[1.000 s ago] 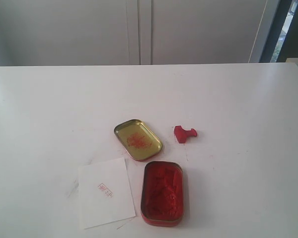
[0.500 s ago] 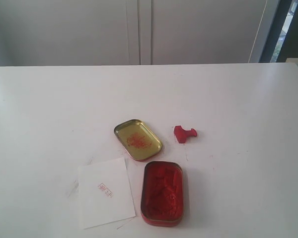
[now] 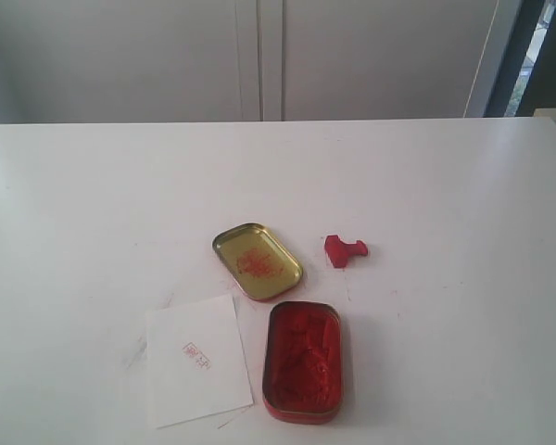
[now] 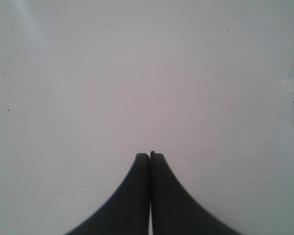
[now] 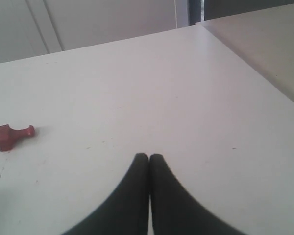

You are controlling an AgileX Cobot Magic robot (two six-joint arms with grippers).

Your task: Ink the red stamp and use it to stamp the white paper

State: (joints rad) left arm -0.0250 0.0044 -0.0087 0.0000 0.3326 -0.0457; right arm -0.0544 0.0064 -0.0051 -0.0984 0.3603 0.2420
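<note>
Lying on its side near the gold tin lid [image 3: 257, 260], the red stamp [image 3: 345, 249] is resting free of both arms. The left gripper [image 4: 150, 155] and right gripper [image 5: 149, 156] are sitting fully closed and empty. The white paper [image 3: 197, 360] is bearing a small red imprint, seemingly complete, so stamping is looking finished. Any repeat is requiring the right gripper to open first.

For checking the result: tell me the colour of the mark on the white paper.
Red, a small imprint on the white paper; clearest in the exterior view.
</note>
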